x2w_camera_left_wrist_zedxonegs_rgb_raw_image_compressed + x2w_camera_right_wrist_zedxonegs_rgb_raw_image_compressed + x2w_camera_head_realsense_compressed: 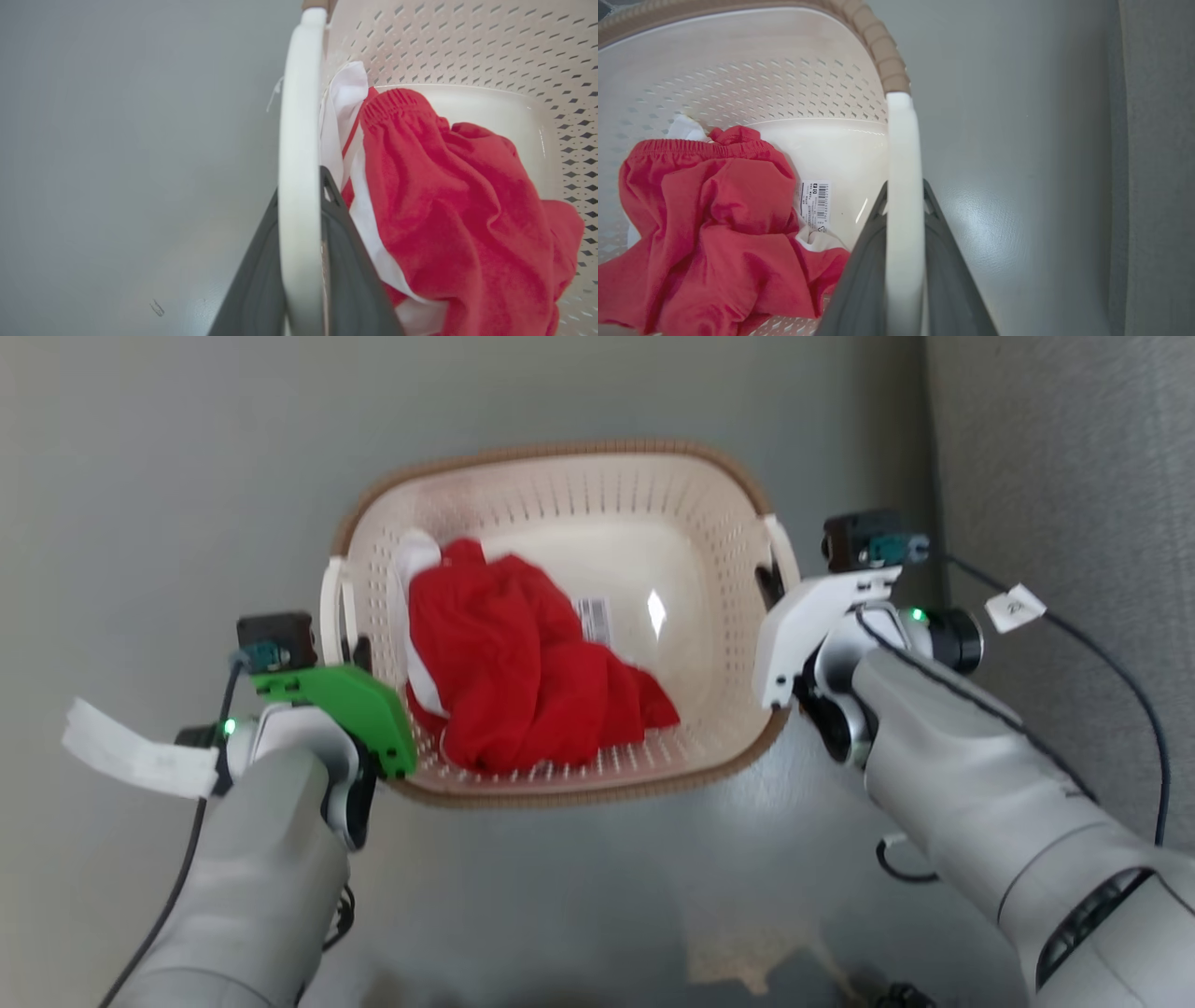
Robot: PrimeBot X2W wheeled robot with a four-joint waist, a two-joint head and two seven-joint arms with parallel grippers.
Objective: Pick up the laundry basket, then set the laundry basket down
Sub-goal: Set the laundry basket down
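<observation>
The laundry basket point(560, 457), cream with perforated walls and a brown woven rim, sits in the middle of the head view. It holds a red garment point(523, 663) and some white cloth point(415, 555). My left gripper point(353, 651) is at the basket's left side. In the left wrist view, the left gripper point(301, 186) is shut on the white left handle point(299, 116), one dark finger on each side. My right gripper point(771, 584) is at the right side. In the right wrist view, the right gripper point(904, 186) is shut on the white right handle point(903, 140). Whether the basket is off the floor cannot be told.
A grey upholstered surface point(1064, 476) rises close to the right of the basket and my right arm. Smooth grey floor point(168, 476) lies to the left and beyond the basket. A pale reflection shows on the floor near me. A barcode label point(815, 205) sticks to the basket's bottom.
</observation>
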